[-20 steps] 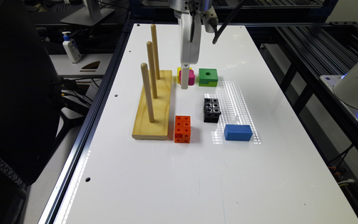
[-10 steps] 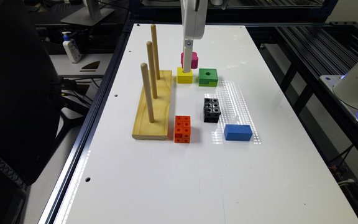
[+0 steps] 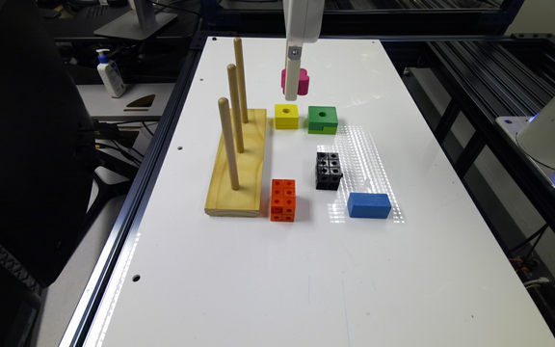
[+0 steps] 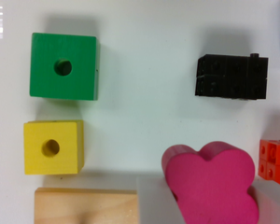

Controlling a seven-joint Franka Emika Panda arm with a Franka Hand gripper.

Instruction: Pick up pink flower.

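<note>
The pink flower (image 3: 302,82), a magenta block with a lobed outline, hangs in the air above the white table (image 3: 306,270), over the spot in front of the yellow cube (image 3: 286,116). My gripper (image 3: 295,89) comes straight down from above and is shut on it. In the wrist view the pink flower (image 4: 210,182) sits clamped between two grey fingers (image 4: 151,198), with the table well below it.
A green block (image 3: 323,119) lies beside the yellow cube. Nearer the front are a black studded block (image 3: 328,170), an orange studded block (image 3: 283,200) and a blue block (image 3: 369,205). A wooden base with three upright pegs (image 3: 239,164) stands at the exterior view's left.
The gripper has risen with the pink flower, lifting it from the table beside the yellow cube into the air. The other blocks have not moved.
</note>
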